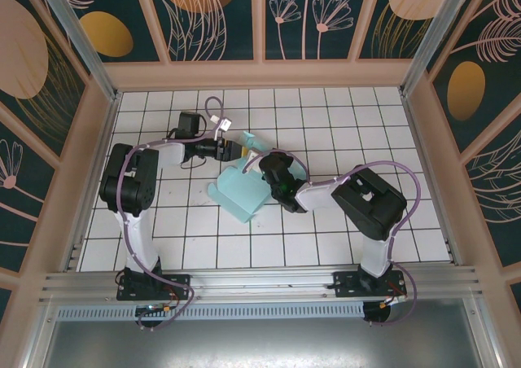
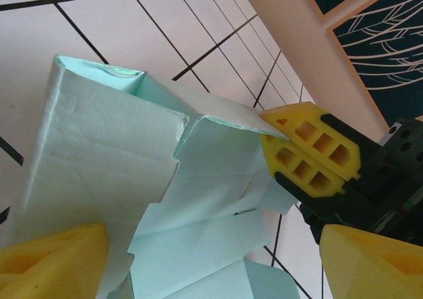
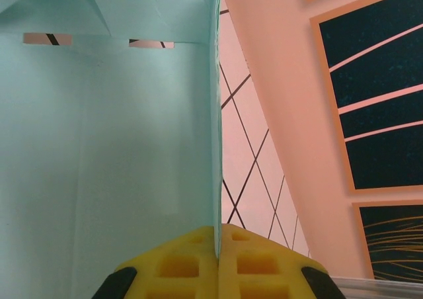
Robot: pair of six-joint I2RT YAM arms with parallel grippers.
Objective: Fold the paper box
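The paper box (image 1: 242, 192) is a pale mint card cut-out, partly folded, standing up off the white tiled floor in the middle of the table. One flap (image 1: 253, 142) rises toward my left gripper (image 1: 238, 150). In the left wrist view the creased panels (image 2: 132, 147) spread between my two wide-apart yellow fingers (image 2: 53, 262), so my left gripper (image 2: 208, 253) is open around the card. My right gripper (image 1: 275, 178) is shut on a thin edge of the card; its yellow fingers (image 2: 310, 153) pinch a corner flap. In the right wrist view the panel (image 3: 119, 133) runs edge-on into my shut right gripper (image 3: 218, 246).
Pink wooden walls (image 1: 260, 75) enclose the tiled floor (image 1: 342, 124) at the back and on both sides. An aluminium rail (image 1: 260, 282) carries both arm bases at the near edge. Both arms reach toward the middle, their purple cables (image 1: 213, 107) looping above.
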